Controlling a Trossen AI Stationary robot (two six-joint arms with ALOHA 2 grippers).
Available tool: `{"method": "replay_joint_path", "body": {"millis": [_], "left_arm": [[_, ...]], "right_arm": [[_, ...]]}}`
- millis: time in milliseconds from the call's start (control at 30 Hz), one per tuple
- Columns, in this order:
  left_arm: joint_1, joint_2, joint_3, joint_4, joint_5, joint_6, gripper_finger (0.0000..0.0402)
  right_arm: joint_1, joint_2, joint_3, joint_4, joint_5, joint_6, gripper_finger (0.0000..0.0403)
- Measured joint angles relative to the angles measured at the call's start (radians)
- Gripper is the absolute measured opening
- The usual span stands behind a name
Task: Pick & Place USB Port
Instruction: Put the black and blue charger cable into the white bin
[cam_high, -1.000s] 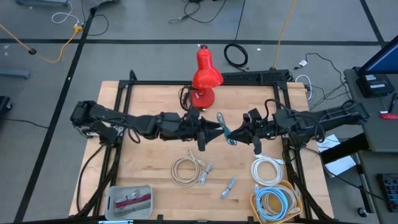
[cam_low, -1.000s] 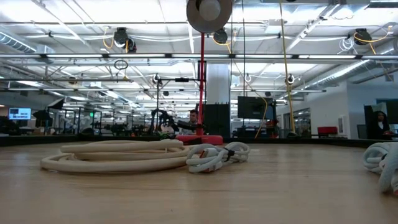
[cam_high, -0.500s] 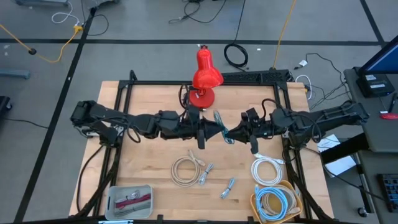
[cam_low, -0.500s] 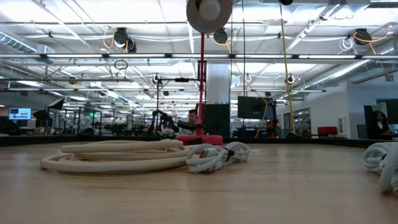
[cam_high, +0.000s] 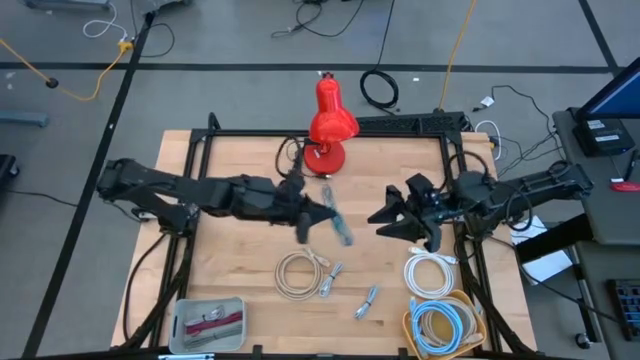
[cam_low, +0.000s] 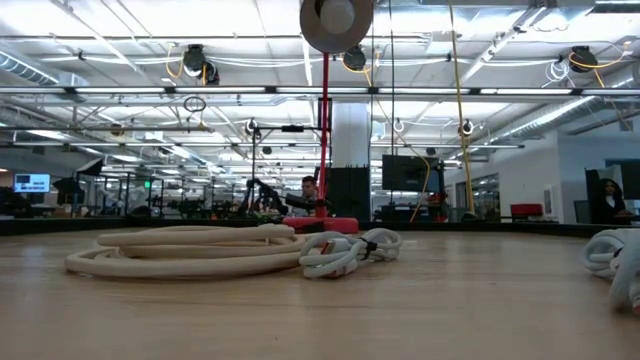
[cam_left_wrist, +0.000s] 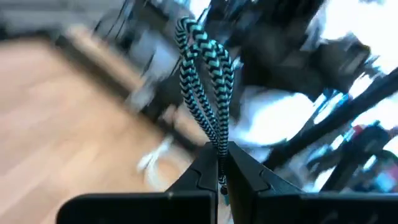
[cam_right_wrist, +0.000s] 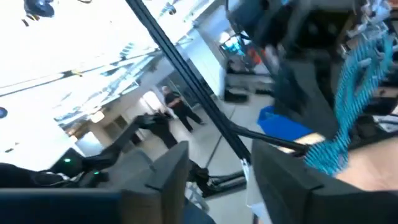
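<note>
The USB cable (cam_high: 336, 216) is a teal-and-black braided bundle, folded into loops (cam_left_wrist: 202, 68). It hangs in the air above the middle of the table. My left gripper (cam_high: 324, 213) reaches in from the table's left and is shut on the cable. My right gripper (cam_high: 382, 216) stands a short way to the cable's right, open, with nothing between its fingers (cam_right_wrist: 283, 171). The right wrist view shows the cable (cam_right_wrist: 349, 102) farther off. Neither gripper shows in the low view. My left gripper pinches the folded cable's strands (cam_left_wrist: 219, 148) between its two fingertips, several strands together. The fingers come in about level from the table's left and lie across the bundle. The cable is lifted clear of the table, and its looped end (cam_left_wrist: 189, 37) sticks out past the fingertips.
A red desk lamp (cam_high: 330, 125) stands at the far middle. Nearer lie a beige cable coil (cam_high: 300, 272), two small tied cable bundles, a white coil (cam_high: 430, 272), a basket of cables (cam_high: 440, 325) and a grey tray (cam_high: 207, 322). A black frame (cam_high: 200, 150) borders the table.
My left gripper has shut on the cable and drawn back toward the table's left with it. My right gripper has opened, let go of the cable, tipped upward and pulled slightly toward the table's right. The cable now hangs from the left gripper alone.
</note>
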Motion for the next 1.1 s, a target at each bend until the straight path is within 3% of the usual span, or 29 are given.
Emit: {"method": "replay_joint_path", "body": {"millis": [100,233,367,467,667,833,967,1100], "left_arm": [[-0.007,-0.065,0.006,-0.172,0.094,-0.042,0.0008],[-0.064,-0.119,0.004,-0.625,0.305,-0.166,0.0008],[-0.207,-0.112,-0.002,-1.045,0.469,-0.276,0.0008],[-0.322,-0.094,0.000,-1.189,0.520,-0.331,0.0008],[-0.508,-0.059,0.000,-1.222,0.506,-0.451,0.0008],[-0.614,0.024,0.000,-1.203,0.585,-0.471,0.0008],[-0.656,0.115,0.000,-1.181,0.628,-0.401,0.0008],[-0.673,0.225,0.000,-1.185,0.665,-0.231,0.0008]], "right_arm": [[0.009,-0.001,0.000,-0.004,-0.011,-0.003,0.0207],[0.009,-0.015,-0.001,0.004,-0.015,-0.019,0.0233],[0.009,-0.017,-0.001,-0.004,-0.014,-0.033,0.0237],[0.007,-0.018,-0.001,-0.010,-0.013,-0.040,0.0232],[-0.021,-0.017,-0.001,-0.037,-0.012,-0.036,0.0227],[-0.042,-0.018,-0.001,-0.052,-0.014,-0.028,0.0227],[-0.059,-0.018,-0.001,-0.049,-0.014,-0.028,0.0223],[-0.077,-0.018,-0.001,-0.057,-0.014,-0.027,0.0222]]}}
